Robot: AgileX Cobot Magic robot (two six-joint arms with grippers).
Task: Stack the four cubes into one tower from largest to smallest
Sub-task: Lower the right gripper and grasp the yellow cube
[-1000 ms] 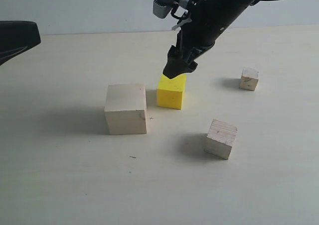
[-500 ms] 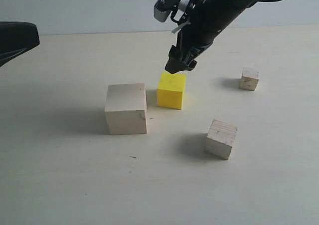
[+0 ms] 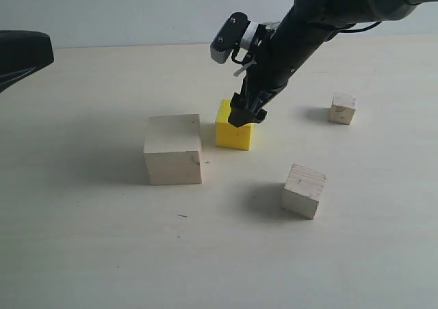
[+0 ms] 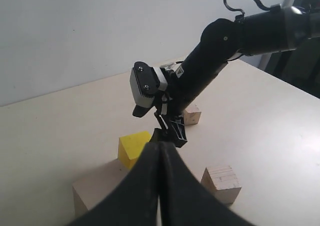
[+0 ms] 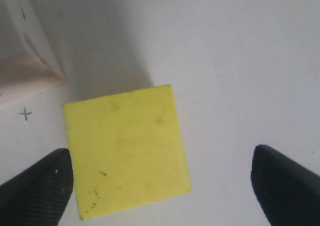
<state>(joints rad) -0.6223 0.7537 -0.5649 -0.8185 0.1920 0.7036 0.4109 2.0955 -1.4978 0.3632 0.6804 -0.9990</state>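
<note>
Exterior view, right arm [image 3: 301,29] slanted down, right pincer [image 3: 245,115] open over yellow cube [image 3: 231,137], left pincer [image 4: 160,153] closed.

The yellow cube [image 3: 233,135] has only a narrow gap on the side facing the large pale cube [image 3: 173,150]. Neither of the right gripper's [image 5: 161,160] spread fingers [image 5: 37,183] hangs at that gap. Its other sides face bare desk [image 3: 89,254]. The medium cube [image 3: 303,190] and small cube [image 3: 341,108] stand well apart from it.
</note>
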